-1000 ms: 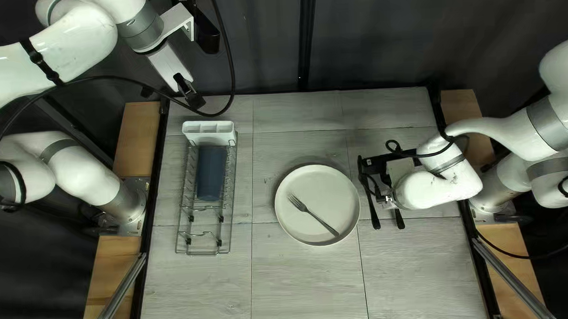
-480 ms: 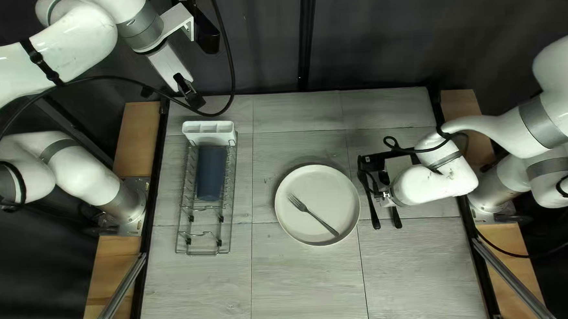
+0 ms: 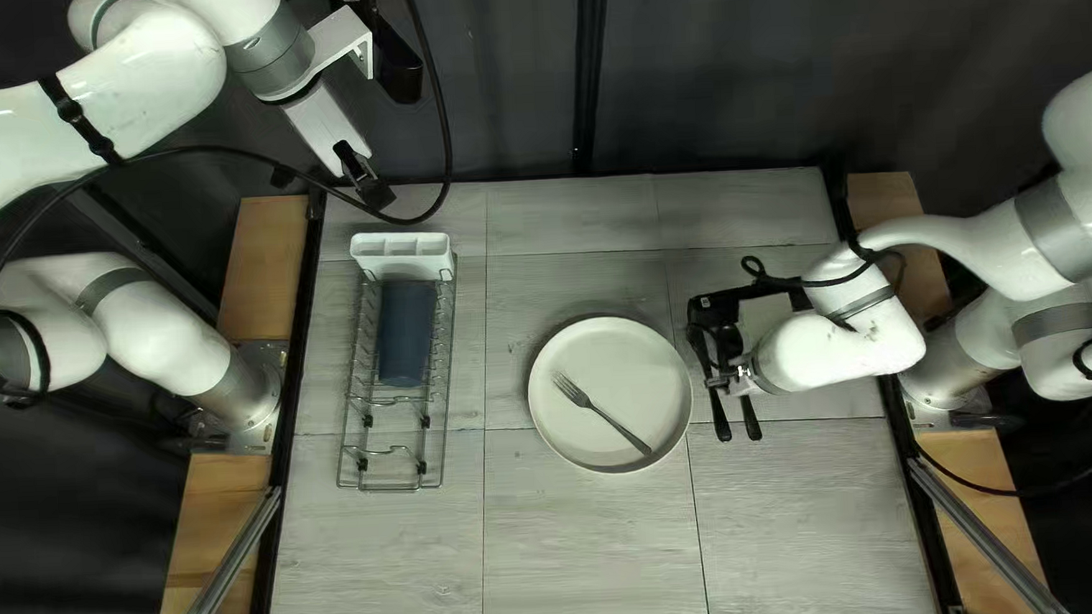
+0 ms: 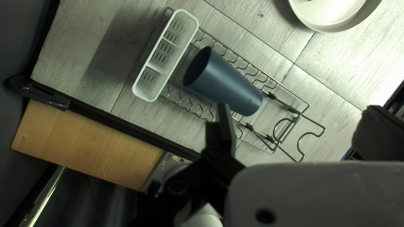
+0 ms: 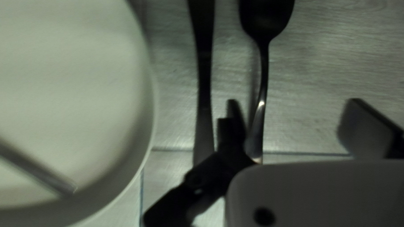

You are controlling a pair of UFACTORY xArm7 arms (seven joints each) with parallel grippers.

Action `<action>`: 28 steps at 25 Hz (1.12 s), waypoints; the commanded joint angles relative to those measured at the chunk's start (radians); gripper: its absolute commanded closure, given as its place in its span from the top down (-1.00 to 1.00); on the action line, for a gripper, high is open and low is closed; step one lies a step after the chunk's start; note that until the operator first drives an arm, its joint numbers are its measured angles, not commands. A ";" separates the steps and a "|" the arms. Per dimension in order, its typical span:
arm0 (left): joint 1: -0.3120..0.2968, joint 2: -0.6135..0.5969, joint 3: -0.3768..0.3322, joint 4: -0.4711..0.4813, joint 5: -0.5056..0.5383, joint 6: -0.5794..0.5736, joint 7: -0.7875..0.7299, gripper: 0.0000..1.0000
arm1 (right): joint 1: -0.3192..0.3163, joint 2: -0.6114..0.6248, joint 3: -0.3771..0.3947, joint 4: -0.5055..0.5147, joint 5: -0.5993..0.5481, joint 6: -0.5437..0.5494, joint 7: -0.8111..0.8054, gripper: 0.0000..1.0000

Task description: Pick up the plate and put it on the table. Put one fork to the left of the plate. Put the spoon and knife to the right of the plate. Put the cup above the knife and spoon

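Plate point(image 5: 75, 84) is cut off in right wrist view; left gripper point(image 3: 372, 192) and right gripper point(image 3: 726, 366) gape wide.

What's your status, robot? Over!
Left claw open, right claw open by the spoon. Possible snag: knife close beside it. Fork on plate, cup in rack. Over.

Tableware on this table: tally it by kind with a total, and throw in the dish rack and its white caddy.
Plate: 1
Fork: 1
Knife: 1
Spoon: 1
Cup: 1
Dish rack: 1
White caddy: 1
Total: 7
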 commanded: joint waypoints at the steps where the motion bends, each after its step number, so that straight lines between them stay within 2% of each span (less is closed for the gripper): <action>1: 0.000 0.000 0.000 0.000 0.000 0.000 0.000 1.00 | 0.026 0.028 0.021 0.098 -0.047 0.018 -0.116 1.00; 6: 0.000 0.000 0.000 0.000 0.000 0.000 0.000 1.00 | 0.028 0.022 0.021 0.081 -0.052 0.003 -0.127 1.00; 11: 0.000 0.000 0.000 0.000 0.000 0.000 0.000 1.00 | 0.010 0.154 0.004 0.144 -0.066 -0.128 -0.216 1.00; 13: 0.000 0.000 0.000 0.000 0.000 0.000 0.000 1.00 | -0.016 0.233 -0.011 0.187 -0.056 -0.194 -0.290 1.00; 17: 0.000 0.000 0.000 0.000 0.000 0.000 0.000 1.00 | -0.050 0.344 -0.009 0.270 -0.014 -0.249 -0.407 1.00; 23: 0.000 0.000 0.000 0.000 0.000 0.000 0.000 1.00 | -0.084 0.502 0.012 0.420 0.027 -0.258 -0.534 1.00; 28: 0.000 0.000 0.000 0.000 0.000 0.000 0.000 1.00 | -0.108 0.595 0.020 0.493 0.039 -0.265 -0.601 1.00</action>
